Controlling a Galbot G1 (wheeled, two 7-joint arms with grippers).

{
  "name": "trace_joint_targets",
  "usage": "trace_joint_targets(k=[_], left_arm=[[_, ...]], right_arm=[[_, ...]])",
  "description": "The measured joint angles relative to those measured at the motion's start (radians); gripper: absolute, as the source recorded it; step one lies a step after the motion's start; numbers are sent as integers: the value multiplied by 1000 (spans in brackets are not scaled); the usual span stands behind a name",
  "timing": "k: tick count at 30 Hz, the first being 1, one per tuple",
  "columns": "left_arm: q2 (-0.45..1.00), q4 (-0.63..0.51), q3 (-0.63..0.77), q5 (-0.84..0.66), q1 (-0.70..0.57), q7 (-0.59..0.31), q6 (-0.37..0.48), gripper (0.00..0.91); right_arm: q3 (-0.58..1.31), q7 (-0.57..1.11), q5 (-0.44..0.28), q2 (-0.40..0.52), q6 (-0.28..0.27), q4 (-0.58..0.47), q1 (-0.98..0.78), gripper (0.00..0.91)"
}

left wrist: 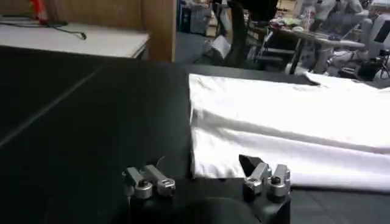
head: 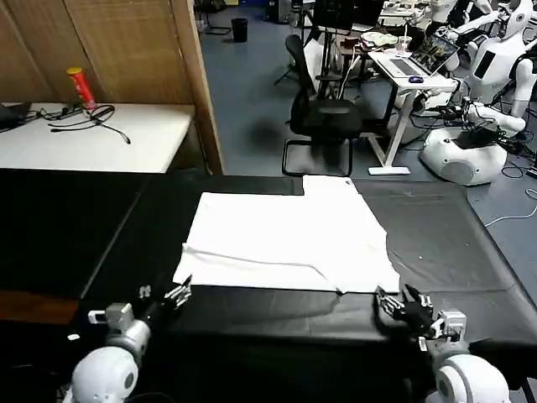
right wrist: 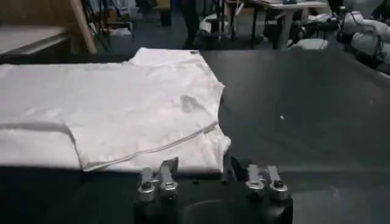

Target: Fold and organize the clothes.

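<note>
The clothes are one white T-shirt (head: 285,243) lying flat on the black table (head: 453,243), with a fold line running across its near part and one sleeve reaching toward the far edge. My left gripper (head: 176,294) is low at the shirt's near left corner, open. In the left wrist view the left gripper (left wrist: 198,173) stands just short of the shirt (left wrist: 286,122) hem. My right gripper (head: 394,304) is open at the near right corner. In the right wrist view the right gripper (right wrist: 204,165) has the shirt (right wrist: 122,103) corner just beyond its fingertips. Neither holds cloth.
A white desk (head: 126,138) with a red can (head: 81,86) and cables stands behind the table at the left, beside a wooden partition (head: 197,75). An office chair (head: 323,117) and other robots (head: 470,143) are farther back. Bare black table lies on both sides of the shirt.
</note>
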Motion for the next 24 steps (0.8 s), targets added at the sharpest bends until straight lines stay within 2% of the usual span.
trace_joint_targets(k=[1, 2, 3, 10, 18, 24], left_arm=[[0, 2, 0, -4, -1, 1, 2, 68], [0, 5, 1, -10, -2, 2, 4, 0], [0, 7, 1, -13, -3, 3, 5, 0], [7, -1, 1, -35, 7, -6, 15, 0], [39, -79, -24, -45, 79, -73, 42, 0], [49, -159, -48, -17, 177, -85, 56, 0]], right_arm=[[0, -1, 0, 1, 1, -4, 2, 224], [-1, -2, 1, 1, 1, -6, 4, 146], [-3, -2, 2, 1, 1, -6, 5, 78], [-6, 20, 22, -8, -16, 23, -13, 59], [9, 104, 43, -24, -132, 115, -86, 59], [13, 132, 42, -23, -182, 186, -145, 49]])
